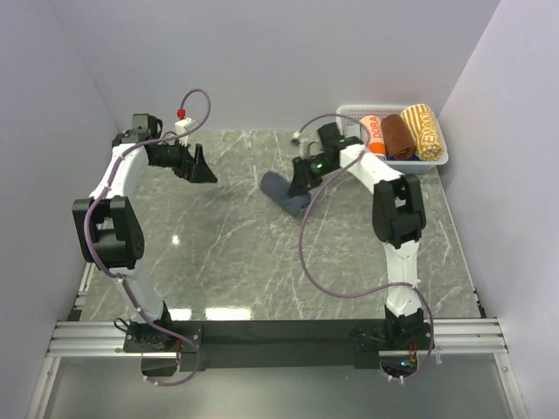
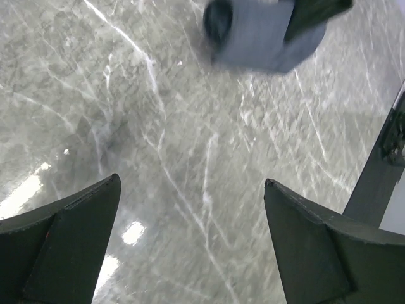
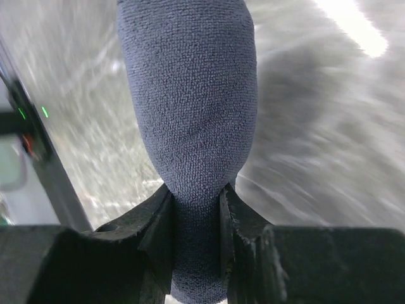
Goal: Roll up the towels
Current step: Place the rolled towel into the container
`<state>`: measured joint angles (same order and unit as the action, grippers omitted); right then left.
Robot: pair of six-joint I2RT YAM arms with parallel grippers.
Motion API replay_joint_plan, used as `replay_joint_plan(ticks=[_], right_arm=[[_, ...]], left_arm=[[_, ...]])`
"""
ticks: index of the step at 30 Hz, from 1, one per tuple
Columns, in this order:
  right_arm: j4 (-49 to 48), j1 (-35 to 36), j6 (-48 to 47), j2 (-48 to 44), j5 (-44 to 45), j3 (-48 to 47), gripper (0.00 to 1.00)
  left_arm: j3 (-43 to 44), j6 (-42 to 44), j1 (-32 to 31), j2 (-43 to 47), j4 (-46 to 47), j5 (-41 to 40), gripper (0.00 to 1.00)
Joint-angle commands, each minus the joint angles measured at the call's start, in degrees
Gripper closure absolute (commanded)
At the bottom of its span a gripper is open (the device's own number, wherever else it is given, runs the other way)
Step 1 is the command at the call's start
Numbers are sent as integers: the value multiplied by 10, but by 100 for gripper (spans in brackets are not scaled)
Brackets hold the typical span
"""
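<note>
One grey marbled tabletop [image 1: 227, 262] fills the top view, with two arms rising from its near edge. A white lattice basket [image 1: 349, 112] sits at the tabletop's 1 o'clock corner and holds three rolled cloths [image 1: 399, 137] side by side. The navy towel [image 1: 281, 189], rolled into a thick tube, is just right of centre with its free end toward 9 o'clock. The right hand [image 1: 303, 179] has its fingers [image 3: 158, 215] clamped on the roll's narrowed end. The left hand [image 1: 199, 168] hovers at 10 o'clock, well apart from the towel, its jaws spread wide and holding nothing.
</note>
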<state>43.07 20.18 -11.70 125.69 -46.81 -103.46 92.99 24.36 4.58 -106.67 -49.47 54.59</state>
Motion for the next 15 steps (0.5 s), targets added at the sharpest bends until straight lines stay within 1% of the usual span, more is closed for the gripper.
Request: replay_joint_plan(ticks=[1, 3, 4, 5, 7, 8, 9, 10, 12, 14, 15], right_arm=[[-24, -38, 103, -52, -31, -41, 100], [-26, -81, 107, -62, -21, -69, 100], [-30, -98, 112, -65, -1, -78, 100], [-32, -131, 114, -69, 16, -95, 100], [-49, -164, 116, -74, 43, -111, 100], [-56, -183, 137, -78, 64, -126, 100], [-65, -213, 138, -79, 73, -136, 100], [-68, -226, 137, -81, 87, -144, 100], [-93, -247, 143, -91, 123, -153, 100], [-98, -273, 141, -85, 152, -167, 100], [-97, -281, 139, -80, 184, -174, 100]], left_arm=[[-10, -76, -25, 28, 52, -30, 1], [4, -73, -40, 35, 50, -67, 1], [10, -77, -42, 39, 50, -97, 1], [26, -83, -58, 40, 51, -109, 1], [46, -93, -59, 38, 40, -115, 0], [61, -97, -59, 37, 29, -118, 1], [65, -101, -59, 36, 26, -116, 1], [66, -105, -59, 39, 25, -115, 1], [53, -113, -59, 46, 34, -113, 1], [34, -119, -60, 56, 43, -119, 1], [31, -120, -59, 57, 45, -120, 1]])
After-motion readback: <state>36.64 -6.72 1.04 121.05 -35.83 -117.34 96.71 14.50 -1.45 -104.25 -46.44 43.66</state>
